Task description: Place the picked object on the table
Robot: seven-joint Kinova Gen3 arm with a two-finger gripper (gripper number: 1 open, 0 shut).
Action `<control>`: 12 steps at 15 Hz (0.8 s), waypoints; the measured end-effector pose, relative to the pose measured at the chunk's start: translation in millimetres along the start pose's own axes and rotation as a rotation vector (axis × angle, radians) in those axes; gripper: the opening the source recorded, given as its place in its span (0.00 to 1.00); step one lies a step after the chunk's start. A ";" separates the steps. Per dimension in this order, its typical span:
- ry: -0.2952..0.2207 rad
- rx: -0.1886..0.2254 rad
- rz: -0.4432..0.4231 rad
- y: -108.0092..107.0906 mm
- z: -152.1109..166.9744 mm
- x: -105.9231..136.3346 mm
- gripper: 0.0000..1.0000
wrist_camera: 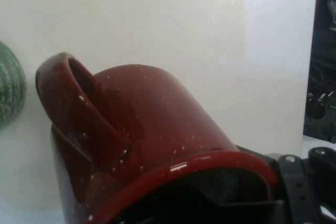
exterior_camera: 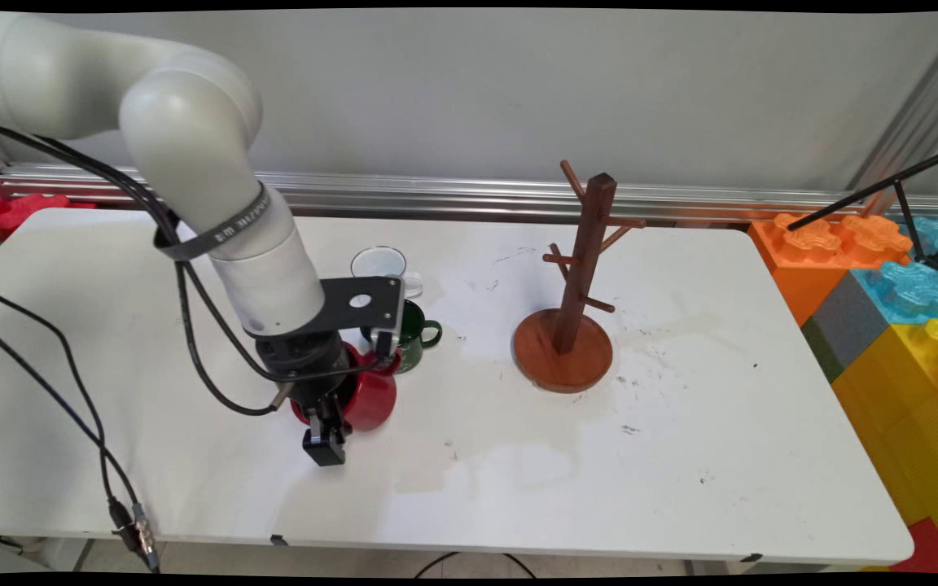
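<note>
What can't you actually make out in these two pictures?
- End effector fingers: main view shows them below the wrist; hand view shows only black parts by the red mug rim, so open or shut is unclear.
- Red mug: partly covered by the arm in the main view; its rim is cut off in the hand view.
- Green mug: its left side hides behind the black bracket; only a sliver shows in the hand view.
- White mug: lower part hidden by the bracket.

Wooden mug tree, green mug, white mug, toy blocks
</note>
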 end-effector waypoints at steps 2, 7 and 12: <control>-0.006 -0.009 0.008 -1.3 3.6 4.2 0.00; -0.017 -0.027 0.020 -4.7 11.9 12.7 0.00; -0.024 -0.039 0.032 -9.9 19.5 18.6 0.00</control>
